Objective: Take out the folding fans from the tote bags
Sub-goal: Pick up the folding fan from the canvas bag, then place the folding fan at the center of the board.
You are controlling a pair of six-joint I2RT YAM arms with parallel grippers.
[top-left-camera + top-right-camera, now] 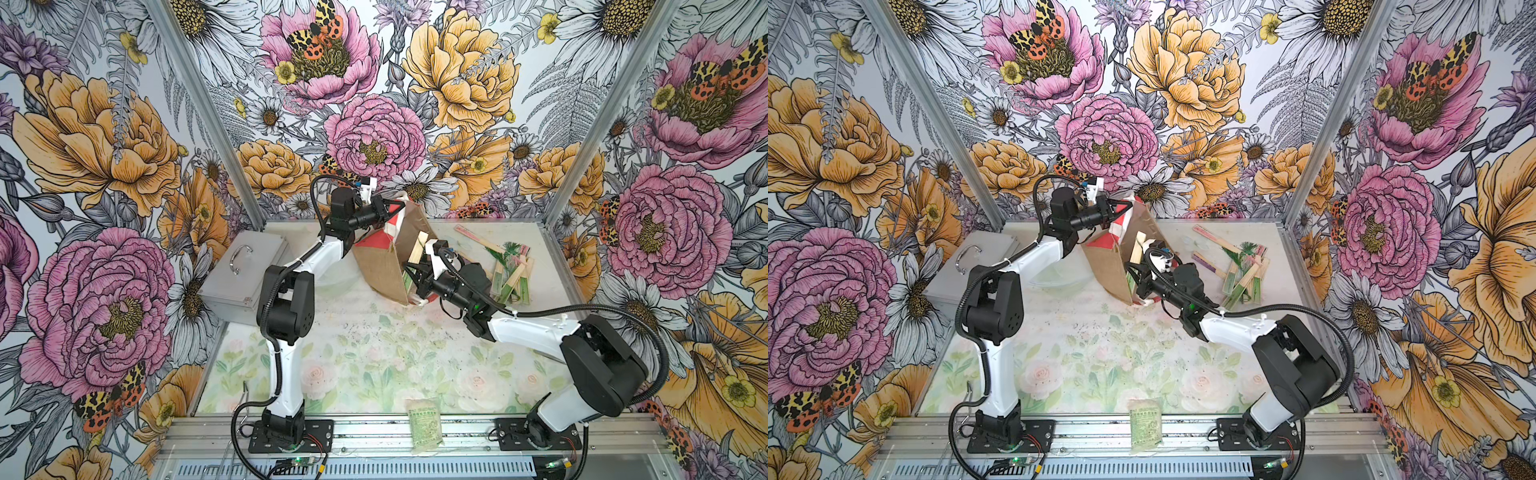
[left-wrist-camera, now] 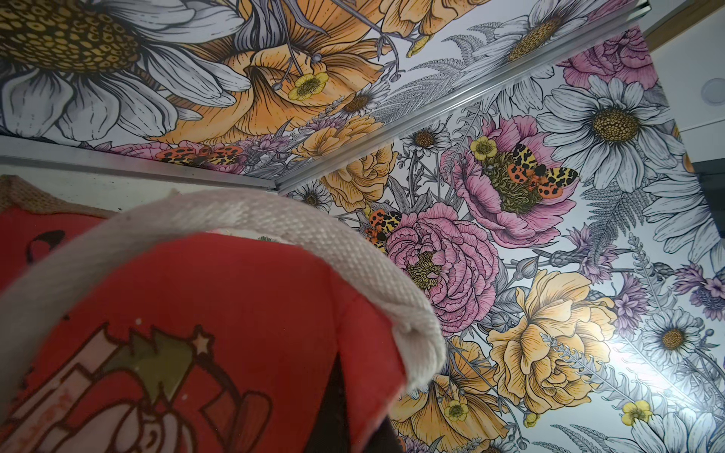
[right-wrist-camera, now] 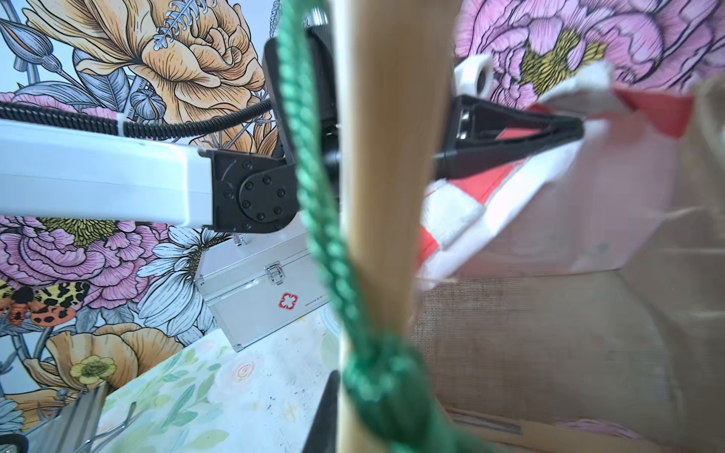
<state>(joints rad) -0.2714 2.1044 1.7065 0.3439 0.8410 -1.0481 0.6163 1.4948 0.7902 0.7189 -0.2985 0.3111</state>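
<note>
Floral tabletop (image 1: 374, 353). Left gripper (image 1: 394, 207) clamped on bag (image 1: 382, 270) rim, bag tipped; right gripper (image 1: 410, 275) clamped on fan (image 1: 417, 247) at its mouth. Best draw fan out lengthwise, left holding firm, tassel (image 3: 325, 235) clear.

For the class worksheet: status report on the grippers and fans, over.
Left gripper shut on tote bag rim. Right gripper shut on folding fan at bag mouth. Nothing blocking.

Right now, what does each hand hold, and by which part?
Left hand pinches the bag by its top edge; right hand grips a fan near its tasselled end.
</note>
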